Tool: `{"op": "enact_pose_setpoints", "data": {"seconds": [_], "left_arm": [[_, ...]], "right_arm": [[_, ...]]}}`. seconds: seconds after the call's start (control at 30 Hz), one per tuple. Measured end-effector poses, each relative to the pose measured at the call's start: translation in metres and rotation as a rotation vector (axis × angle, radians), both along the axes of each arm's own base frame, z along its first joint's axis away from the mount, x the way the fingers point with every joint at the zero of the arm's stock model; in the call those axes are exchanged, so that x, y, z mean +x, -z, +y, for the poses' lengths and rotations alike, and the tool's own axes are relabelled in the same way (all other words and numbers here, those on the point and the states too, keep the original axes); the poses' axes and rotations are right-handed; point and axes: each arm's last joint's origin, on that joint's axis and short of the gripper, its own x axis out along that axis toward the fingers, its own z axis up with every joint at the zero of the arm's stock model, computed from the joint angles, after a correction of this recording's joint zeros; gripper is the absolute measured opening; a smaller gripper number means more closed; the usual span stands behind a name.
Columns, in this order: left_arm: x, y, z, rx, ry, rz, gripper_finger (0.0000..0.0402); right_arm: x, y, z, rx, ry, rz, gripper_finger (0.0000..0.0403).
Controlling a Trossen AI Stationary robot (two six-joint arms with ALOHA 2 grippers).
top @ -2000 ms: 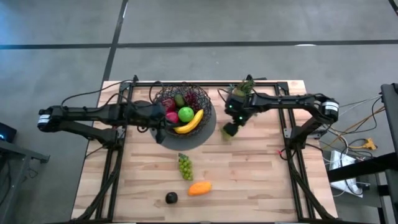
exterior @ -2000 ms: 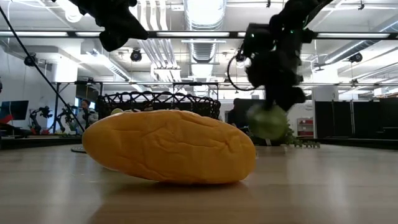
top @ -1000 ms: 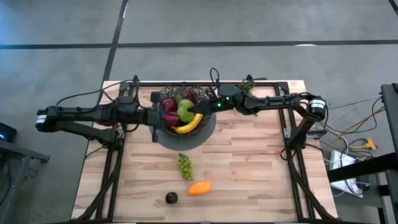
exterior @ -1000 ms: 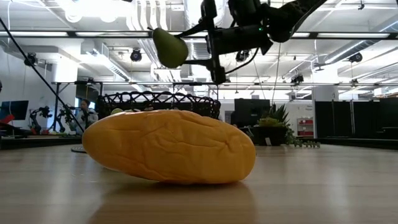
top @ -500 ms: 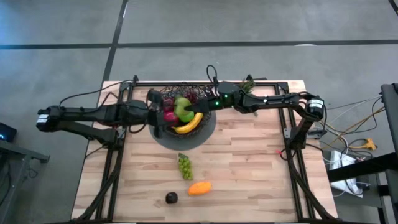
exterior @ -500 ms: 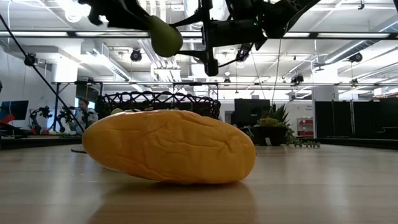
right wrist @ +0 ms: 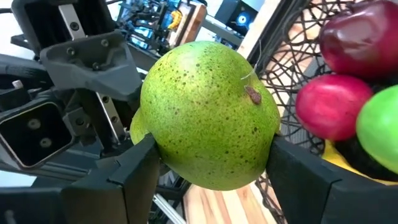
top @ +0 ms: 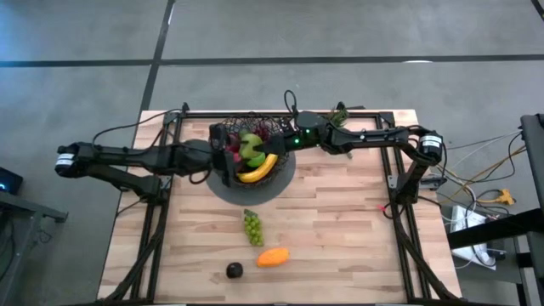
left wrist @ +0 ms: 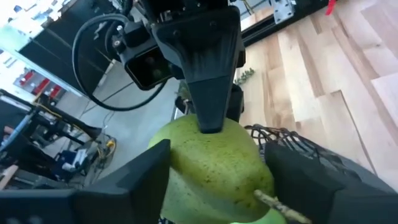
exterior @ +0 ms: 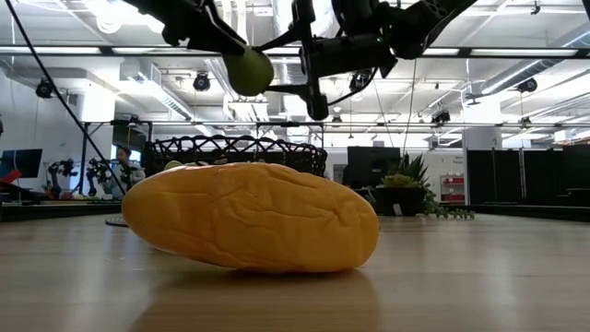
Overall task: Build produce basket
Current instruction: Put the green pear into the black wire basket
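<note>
A green pear (right wrist: 208,112) hangs over the basket (top: 263,126), a dark wire-mesh bowl at the table's far middle. My right gripper is shut on it; my left gripper is still closing around it. My right gripper (top: 270,144) reaches it from the right, my left gripper (top: 231,157) from the left. In the low view the pear (exterior: 249,71) is well above the basket's rim (exterior: 235,152). A banana (top: 257,168), red apples (right wrist: 333,106) and a green apple (right wrist: 379,124) lie in the basket. My right gripper pinches the pear's broad end (right wrist: 155,155) between its two fingers, coming level from the table's right. The pear is lifted clear above the basket, on its side, blossom end toward this gripper. My left gripper has one finger on each side of the pear's stem half (left wrist: 171,168). It comes from the table's left, slanting down. The stem (left wrist: 280,205) points back between the fingers.
Green grapes (top: 252,226), an orange fruit (top: 273,257) and a dark avocado (top: 234,270) lie on the near half of the table. A grey disc (top: 255,194) lies under the basket. A small potted plant (top: 338,113) stands at the far edge.
My left gripper has moved toward the table's right and up to the pear, ending with its fingers on either side of it. My right gripper has kept the pear almost still above the basket.
</note>
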Motion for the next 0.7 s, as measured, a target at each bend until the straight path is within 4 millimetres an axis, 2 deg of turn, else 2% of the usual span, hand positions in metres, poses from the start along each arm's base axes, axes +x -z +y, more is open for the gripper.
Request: {"op": "enact_pose_setpoints", "data": {"seconds": [0.17, 0.3, 0.47, 0.57, 0.7], "left_arm": [[0.002, 0.007, 0.0, -0.025, -0.017, 0.039, 0.0174], [0.004, 0.013, 0.001, -0.084, -0.04, 0.057, 0.0145], [0.006, 0.025, 0.004, -0.151, -0.081, 0.123, 0.0136], [0.01, 0.033, 0.015, -0.209, -0.145, 0.133, 0.0134], [0.018, 0.027, 0.032, -0.353, -0.223, 0.127, 0.0134]], "right_arm": [[0.0, 0.002, 0.0, -0.005, -0.004, 0.017, 0.0276], [-0.001, 0.005, 0.001, -0.024, -0.018, 0.044, 0.0298], [-0.004, 0.017, 0.002, -0.023, -0.032, 0.163, 0.0317], [-0.007, 0.019, 0.003, -0.021, -0.003, 0.226, 0.0323], [-0.009, 0.024, 0.016, -0.014, 0.007, 0.315, 0.0323]]}}
